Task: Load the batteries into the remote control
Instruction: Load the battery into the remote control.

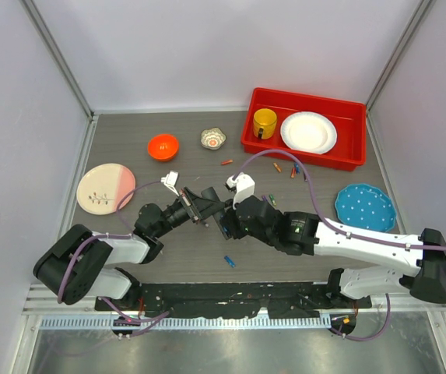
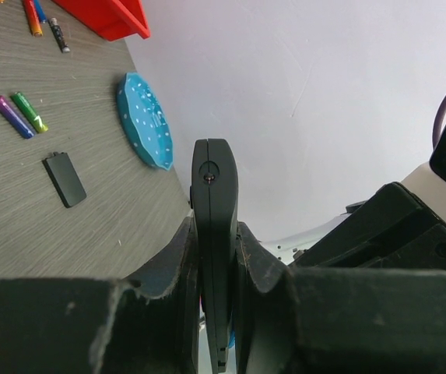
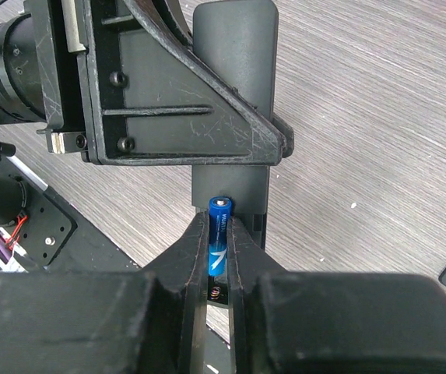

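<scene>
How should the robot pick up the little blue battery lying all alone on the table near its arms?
Pinch the blue battery across the middle of its round body, coming straight down from above. It lies flat on the table with bare space along both long sides, so there is probably room to straddle it. Its ends are too tiny to hold well.

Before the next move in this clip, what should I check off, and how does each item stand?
1. The remote control is clamped between the left fingers: ok.
2. The blue battery is held in the right fingers: ok.
3. Battery lined up lengthwise with the remote: ok.
4. Battery seated in the remote: not yet, the right fingers still hold it.
5. Battery polarity the right way round: cannot tell.
6. The spare batteries are in view: ok.
</scene>
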Controlling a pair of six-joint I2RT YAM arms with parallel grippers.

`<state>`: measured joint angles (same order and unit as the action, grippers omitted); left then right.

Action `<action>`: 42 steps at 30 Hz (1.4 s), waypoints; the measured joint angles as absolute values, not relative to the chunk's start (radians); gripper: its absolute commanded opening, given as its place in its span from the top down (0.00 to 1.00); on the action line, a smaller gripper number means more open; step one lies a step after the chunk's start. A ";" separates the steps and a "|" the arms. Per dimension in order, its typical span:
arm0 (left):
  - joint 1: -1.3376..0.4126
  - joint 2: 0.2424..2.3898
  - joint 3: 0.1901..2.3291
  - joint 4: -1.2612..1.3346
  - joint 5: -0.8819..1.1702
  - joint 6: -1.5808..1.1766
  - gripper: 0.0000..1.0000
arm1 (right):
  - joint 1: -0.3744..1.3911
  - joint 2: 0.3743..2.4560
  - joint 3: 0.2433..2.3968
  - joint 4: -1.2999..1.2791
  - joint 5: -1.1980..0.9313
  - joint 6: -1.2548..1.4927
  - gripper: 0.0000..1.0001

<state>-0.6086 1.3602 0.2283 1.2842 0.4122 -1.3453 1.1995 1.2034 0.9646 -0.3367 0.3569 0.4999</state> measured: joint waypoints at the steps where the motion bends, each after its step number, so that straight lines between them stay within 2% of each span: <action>1: -0.609 1.360 0.228 1.284 0.412 -1.345 1.00 | 1.201 1.203 0.965 -0.336 0.359 0.499 0.99; 15: -0.609 1.360 0.228 1.263 0.412 -1.329 1.00 | 1.231 1.203 0.927 -0.324 0.374 0.500 0.98; 23: -0.609 1.360 0.228 1.256 0.408 -1.327 1.00 | 1.243 1.203 0.920 -0.323 0.385 0.508 0.82; 34: -0.609 1.348 0.228 1.256 0.402 -1.327 1.00 | 1.250 1.203 0.922 -0.322 0.390 0.523 0.72; 42: -0.609 1.343 0.228 1.256 0.393 -1.328 1.00 | 1.255 1.209 0.927 -0.328 0.391 0.530 0.69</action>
<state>-0.6086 1.3426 0.2283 1.2564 0.3931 -1.3277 1.2552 1.2087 0.9272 -0.3283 0.3908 0.5301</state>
